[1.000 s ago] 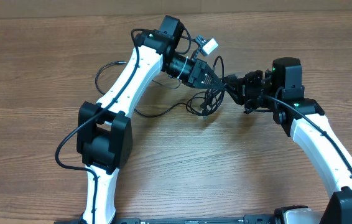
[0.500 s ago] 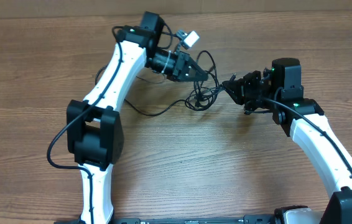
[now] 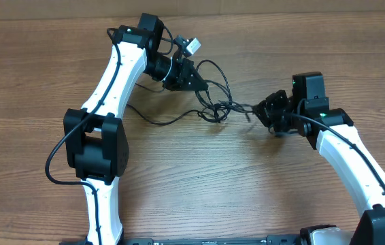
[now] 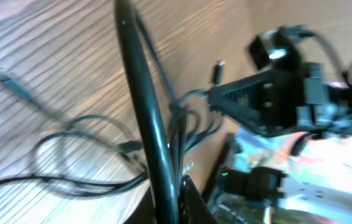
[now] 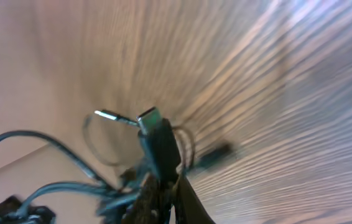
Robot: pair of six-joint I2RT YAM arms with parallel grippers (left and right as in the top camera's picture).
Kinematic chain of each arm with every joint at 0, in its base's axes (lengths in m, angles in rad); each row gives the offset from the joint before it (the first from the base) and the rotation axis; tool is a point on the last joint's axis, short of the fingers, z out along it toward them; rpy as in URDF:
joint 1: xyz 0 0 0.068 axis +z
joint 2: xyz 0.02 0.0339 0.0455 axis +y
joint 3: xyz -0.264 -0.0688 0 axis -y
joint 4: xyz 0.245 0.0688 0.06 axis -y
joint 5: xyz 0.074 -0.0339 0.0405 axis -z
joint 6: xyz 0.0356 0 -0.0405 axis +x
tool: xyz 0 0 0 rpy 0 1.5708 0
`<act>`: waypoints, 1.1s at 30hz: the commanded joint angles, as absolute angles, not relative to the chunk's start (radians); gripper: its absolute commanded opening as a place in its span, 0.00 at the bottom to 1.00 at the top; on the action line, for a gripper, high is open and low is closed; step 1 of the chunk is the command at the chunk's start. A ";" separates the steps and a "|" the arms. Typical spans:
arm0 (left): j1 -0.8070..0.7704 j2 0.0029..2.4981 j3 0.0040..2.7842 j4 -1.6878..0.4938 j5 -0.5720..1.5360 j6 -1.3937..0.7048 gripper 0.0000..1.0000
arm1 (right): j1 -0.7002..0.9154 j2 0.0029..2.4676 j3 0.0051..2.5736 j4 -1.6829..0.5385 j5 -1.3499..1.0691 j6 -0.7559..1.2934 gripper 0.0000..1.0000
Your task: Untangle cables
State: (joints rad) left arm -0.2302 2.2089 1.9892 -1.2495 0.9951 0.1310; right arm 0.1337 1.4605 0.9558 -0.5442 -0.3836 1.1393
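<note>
The cables (image 3: 218, 109) hang in a knot near the middle of the desk (image 3: 192, 190), closer to its far edge, strung between the two arms. The left gripper (image 3: 194, 82) sits toward the far-left side and seems to be pinched on a strand. Its wrist view is blurred, so that is a judgement from how the cords converge on its tip. The right gripper (image 3: 262, 109), toward the right edge, is clamped narrow on a plug (image 5: 158, 144) with a silver-tipped end just beside it.

The main risk, as I judge it, is pulling straight apart. The strands between the grippers look close to taut, and more tension could cinch the knot tighter instead of opening it. A thin cord could also slip out of the left pinch, or the plug could twist free of the right one.

A loose tail (image 3: 153, 120) trails across the wood toward the left edge and passes close to the left arm, so it could drag or snag there. That arm's own thicker wire (image 3: 48, 167) loops out on its left side and is not part of the tangle. The rest of the wood shows nothing else in the way.
</note>
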 commanded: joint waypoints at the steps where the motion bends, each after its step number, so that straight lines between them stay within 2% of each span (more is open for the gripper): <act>1: -0.214 2.203 2.013 -1.277 0.799 0.135 0.04 | 0.130 1.449 0.974 -0.592 -0.200 1.068 0.05; 3: -0.215 2.203 2.013 -1.287 0.770 0.135 0.05 | 0.130 1.449 0.974 -0.624 -0.162 1.067 0.09; 7: -0.216 2.203 2.013 -1.286 0.768 0.135 0.04 | 0.130 1.449 0.974 -0.638 -0.152 1.060 0.09; 11: -0.218 2.203 2.013 -1.285 0.778 0.139 0.04 | 0.130 1.449 0.974 -0.624 -0.239 0.950 0.12; 12: -0.220 2.203 2.013 -1.285 0.780 0.144 0.04 | 0.130 1.449 0.974 -0.614 -0.270 0.920 0.15; 13: -0.224 2.203 2.013 -1.285 0.785 0.159 0.04 | 0.130 1.449 0.974 -0.595 -0.348 0.839 0.28; 15: -0.231 2.203 2.013 -1.285 0.790 0.163 0.04 | 0.130 1.449 0.974 -0.582 -0.445 0.750 0.46; 16: -0.237 2.203 2.013 -1.287 0.818 0.189 0.04 | 0.130 1.449 0.974 -0.582 -0.493 0.710 0.52; 18: -0.244 2.203 2.013 -1.292 0.915 0.249 0.04 | 0.130 1.449 0.974 -0.583 -0.543 0.680 0.56; 22: -0.259 2.203 2.013 -1.294 1.116 0.356 0.04 | 0.130 1.449 0.974 -0.578 -0.567 0.687 0.57; 27: -0.266 2.203 2.013 -1.295 1.200 0.379 0.04 | 0.130 1.449 0.974 -0.572 -0.566 0.705 0.57; 33: -0.284 2.203 2.013 -1.305 1.231 0.394 0.05 | 0.130 1.449 0.974 -0.562 -0.564 0.978 0.57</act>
State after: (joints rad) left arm -0.2737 2.2089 1.9896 -1.3010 1.1481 0.3470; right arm 0.1314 1.4605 0.9562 -0.5674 -0.5514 0.8207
